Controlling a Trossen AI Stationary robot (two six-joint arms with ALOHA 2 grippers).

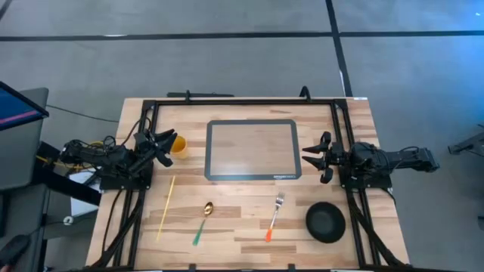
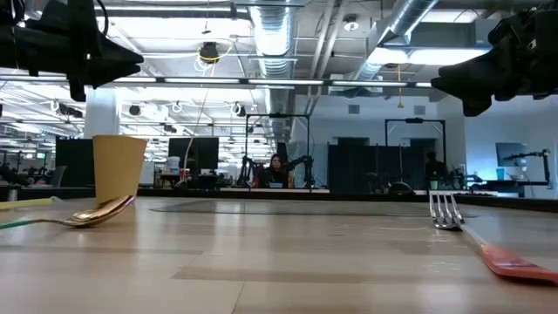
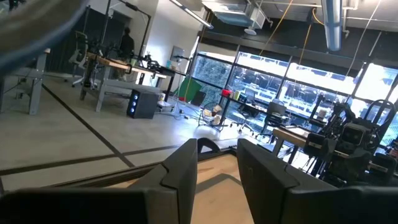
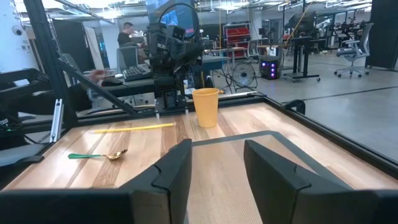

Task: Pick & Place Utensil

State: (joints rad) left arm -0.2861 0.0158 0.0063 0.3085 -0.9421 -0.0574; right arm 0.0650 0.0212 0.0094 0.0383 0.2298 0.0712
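Utensils are lying along the front edge of the bench (image 1: 249,249), and I am seeing none of them in either gripper. The fork (image 1: 275,211), with its orange handle, is lying right of centre near the front edge, tines pointing toward the mat (image 1: 253,149); in the low view I am reading it as flat on the wood. The spoon (image 1: 205,217), gold bowl and green handle, is lying left of centre near the same edge, well apart from the fork. A yellow stick (image 1: 165,205) is lying nearer the left edge, beside the spoon but not touching it.

The mat is occupying the middle of the bench toward the back edge, and nothing is resting on it. The yellow cup (image 1: 178,145) is standing upright just off the mat's left side. The black bowl (image 1: 326,221) is sitting near the front right corner, just beside the fork.

The left gripper (image 1: 163,144) is hovering at the left edge of the bench, close to the cup, its fingers (image 3: 180,171) spread apart and grasping nothing. The right gripper (image 1: 318,156) is hovering just off the mat's right side, its fingers (image 4: 177,167) likewise parted and empty. Both are hanging clear above the wood in the low view.
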